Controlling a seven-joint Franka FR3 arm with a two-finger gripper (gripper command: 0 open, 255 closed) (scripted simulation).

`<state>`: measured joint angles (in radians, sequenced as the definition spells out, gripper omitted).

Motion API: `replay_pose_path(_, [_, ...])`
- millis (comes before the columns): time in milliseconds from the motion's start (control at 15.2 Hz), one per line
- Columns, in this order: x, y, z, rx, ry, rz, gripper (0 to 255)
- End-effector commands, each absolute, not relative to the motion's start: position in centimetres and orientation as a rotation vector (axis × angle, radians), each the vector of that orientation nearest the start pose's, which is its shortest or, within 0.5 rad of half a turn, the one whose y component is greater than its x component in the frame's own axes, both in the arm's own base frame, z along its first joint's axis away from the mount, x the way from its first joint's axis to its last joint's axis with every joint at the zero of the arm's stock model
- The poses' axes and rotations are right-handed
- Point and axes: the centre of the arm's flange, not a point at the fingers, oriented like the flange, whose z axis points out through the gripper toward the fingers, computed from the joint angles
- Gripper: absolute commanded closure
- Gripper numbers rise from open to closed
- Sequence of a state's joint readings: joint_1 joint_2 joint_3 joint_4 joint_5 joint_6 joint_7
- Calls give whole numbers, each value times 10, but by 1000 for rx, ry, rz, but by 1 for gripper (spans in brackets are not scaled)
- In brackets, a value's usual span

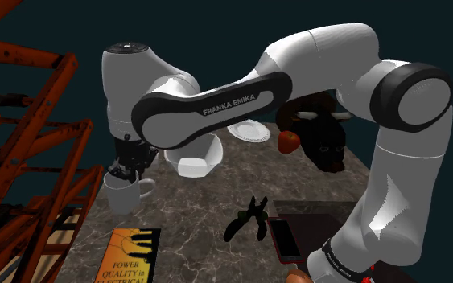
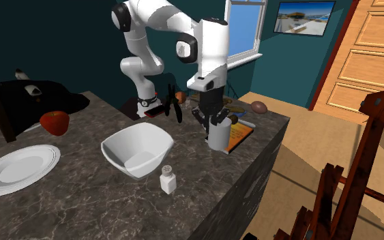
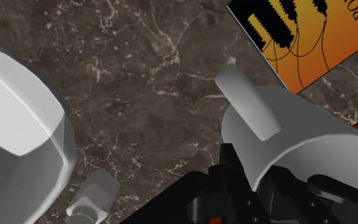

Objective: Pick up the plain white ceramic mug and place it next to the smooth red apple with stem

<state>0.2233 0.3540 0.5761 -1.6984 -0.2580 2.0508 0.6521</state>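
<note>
Gripper [image 3: 257, 178] clamps the wall of the white mug [image 3: 285, 127] in my wrist view; the second exterior view adds the red apple [image 2: 54, 122], well apart.

FRANKA EMIKA stands in white letters on the dark link of the arm [image 1: 216, 108]; the orange book [image 1: 128, 257] at the surface's edge reads POWER QUALITY in ELECTRICAL

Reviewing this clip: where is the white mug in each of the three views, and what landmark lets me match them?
Shoulder view: mug at lower left, right under the claw, with the orange book below it in the picture.
Second exterior view: mug right of centre, under the claw, beside the orange book.
Wrist view: mug close by the claw, orange book beyond it.
Shared landmark: the orange book next to the mug.
</note>
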Motion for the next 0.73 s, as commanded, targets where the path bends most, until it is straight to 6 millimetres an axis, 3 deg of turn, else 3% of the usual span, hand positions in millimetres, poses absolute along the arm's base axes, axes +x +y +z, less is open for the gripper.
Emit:
replay_pose_path(0, [488,430,433,-3111,-353,-116,255])
replay_pose_path(660, [488,430,486,-3111,-353,-116,255])
